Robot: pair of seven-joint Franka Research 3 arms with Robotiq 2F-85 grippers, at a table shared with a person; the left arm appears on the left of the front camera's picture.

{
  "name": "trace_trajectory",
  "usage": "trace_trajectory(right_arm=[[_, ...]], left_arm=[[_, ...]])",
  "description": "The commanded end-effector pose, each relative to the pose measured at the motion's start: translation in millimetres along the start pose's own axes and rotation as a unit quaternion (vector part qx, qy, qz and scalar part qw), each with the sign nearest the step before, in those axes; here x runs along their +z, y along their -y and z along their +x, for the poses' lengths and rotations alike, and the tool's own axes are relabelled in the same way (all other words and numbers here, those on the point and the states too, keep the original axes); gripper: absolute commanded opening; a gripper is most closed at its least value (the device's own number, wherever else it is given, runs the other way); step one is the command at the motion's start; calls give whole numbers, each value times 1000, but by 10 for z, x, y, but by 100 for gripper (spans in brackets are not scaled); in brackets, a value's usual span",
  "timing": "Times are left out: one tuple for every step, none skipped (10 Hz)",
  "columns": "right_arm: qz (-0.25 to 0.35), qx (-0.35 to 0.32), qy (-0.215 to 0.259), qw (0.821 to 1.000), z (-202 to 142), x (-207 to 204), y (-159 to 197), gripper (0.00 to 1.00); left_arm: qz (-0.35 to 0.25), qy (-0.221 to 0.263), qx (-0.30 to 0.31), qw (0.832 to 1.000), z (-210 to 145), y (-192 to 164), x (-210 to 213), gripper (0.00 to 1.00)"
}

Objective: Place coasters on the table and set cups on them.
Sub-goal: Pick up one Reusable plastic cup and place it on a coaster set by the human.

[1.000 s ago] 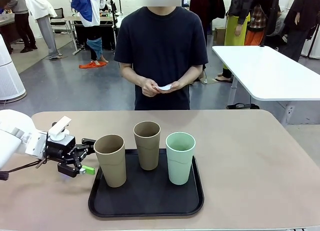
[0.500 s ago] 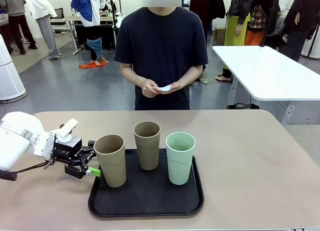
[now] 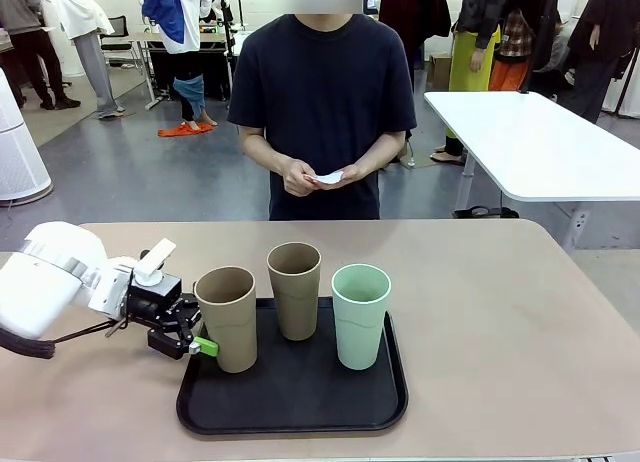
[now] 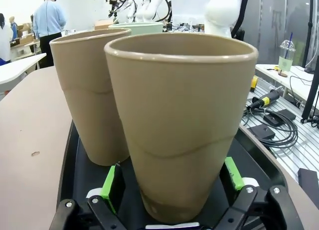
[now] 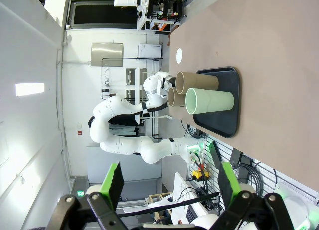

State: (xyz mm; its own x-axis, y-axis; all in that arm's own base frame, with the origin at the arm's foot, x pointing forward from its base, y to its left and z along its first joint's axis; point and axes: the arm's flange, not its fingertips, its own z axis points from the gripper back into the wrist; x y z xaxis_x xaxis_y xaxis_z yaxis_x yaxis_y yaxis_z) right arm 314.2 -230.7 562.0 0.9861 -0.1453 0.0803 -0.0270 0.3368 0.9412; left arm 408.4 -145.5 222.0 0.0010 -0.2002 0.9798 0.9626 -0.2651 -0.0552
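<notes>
Three cups stand on a black tray [image 3: 290, 402]: a tan cup [image 3: 227, 317] at the left, a second tan cup [image 3: 294, 290] in the middle, and a mint cup [image 3: 360, 315] at the right. My left gripper [image 3: 197, 337] is open and low at the tray's left edge. In the left wrist view its green pads [image 4: 108, 182] stand either side of the base of the left tan cup [image 4: 179, 120], not pressing it. The person at the far side holds white coasters [image 3: 326, 175] in both hands. My right gripper [image 5: 169, 185] is open, high off to the side, holding nothing.
The beige table [image 3: 500, 322] has bare room to the right of and behind the tray. In the left wrist view the middle tan cup [image 4: 89, 95] stands just beyond the one I straddle. A white table [image 3: 540, 142] stands behind at the right.
My left gripper has moved right, and its open fingers now sit around the left tan cup. The cup has shifted slightly right. The person's hands have not moved.
</notes>
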Motion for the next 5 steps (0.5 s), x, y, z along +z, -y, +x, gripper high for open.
trace_trajectory(right_arm=[[1, 6, 2, 1000, 12, -5, 12, 100], [1, 6, 2, 1000, 12, -5, 12, 100], [1, 6, 2, 1000, 12, -5, 12, 100], [1, 6, 2, 1000, 12, -5, 12, 100], [1, 6, 2, 1000, 12, -5, 12, 100]], left_arm=[[20, -10, -20, 1000, -107, -83, -96, 100], [15, -13, -17, 1000, -108, -152, -128, 100], [15, -13, -17, 1000, -118, -136, -157, 100], [11, -13, -16, 1000, -124, -124, -191, 100], [4, -14, -13, 1000, -118, -159, -229, 100]])
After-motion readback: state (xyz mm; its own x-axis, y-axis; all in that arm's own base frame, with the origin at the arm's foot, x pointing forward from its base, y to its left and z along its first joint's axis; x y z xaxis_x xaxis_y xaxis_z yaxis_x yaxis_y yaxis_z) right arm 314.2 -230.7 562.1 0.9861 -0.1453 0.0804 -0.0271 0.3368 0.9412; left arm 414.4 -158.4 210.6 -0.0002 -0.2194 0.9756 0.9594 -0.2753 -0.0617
